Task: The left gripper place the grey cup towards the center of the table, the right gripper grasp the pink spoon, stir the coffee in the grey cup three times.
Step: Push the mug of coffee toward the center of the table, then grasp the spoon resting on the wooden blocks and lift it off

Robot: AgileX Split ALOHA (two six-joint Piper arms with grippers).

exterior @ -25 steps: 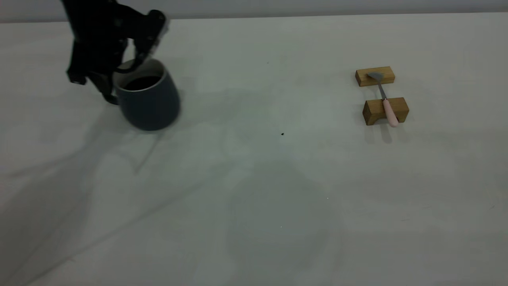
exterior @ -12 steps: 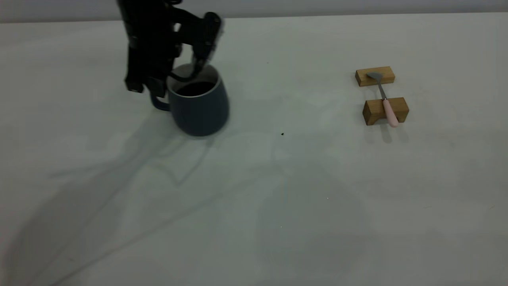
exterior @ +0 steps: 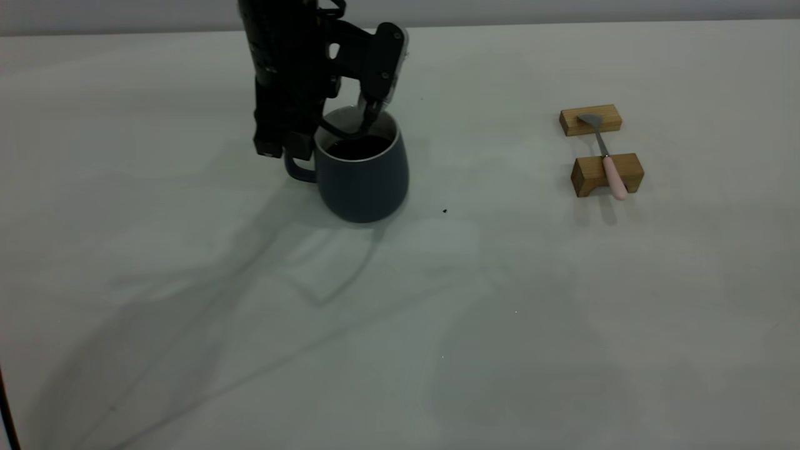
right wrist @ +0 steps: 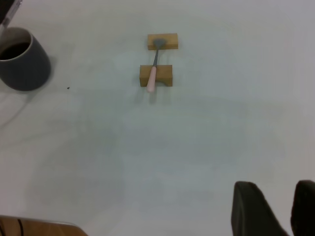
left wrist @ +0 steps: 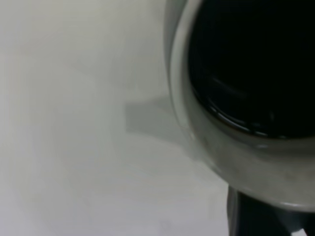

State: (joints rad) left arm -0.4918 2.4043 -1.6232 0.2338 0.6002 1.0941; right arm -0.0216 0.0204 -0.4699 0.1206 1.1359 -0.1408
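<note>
The dark slate-grey cup, clamped at its handle by the black left gripper, has been carried centreward (placement nearly done).

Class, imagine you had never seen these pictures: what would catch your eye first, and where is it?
First, the black left claw gripping the handle of the grey cup of dark coffee, left of the table's middle. Next, the pink spoon resting across two wooden blocks at the right.

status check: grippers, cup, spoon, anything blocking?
Left gripper shut on grey cup handle, near table centre. Right gripper open, high above table, off the pink spoon, which rests across two wooden blocks. Nothing in the way.
</note>
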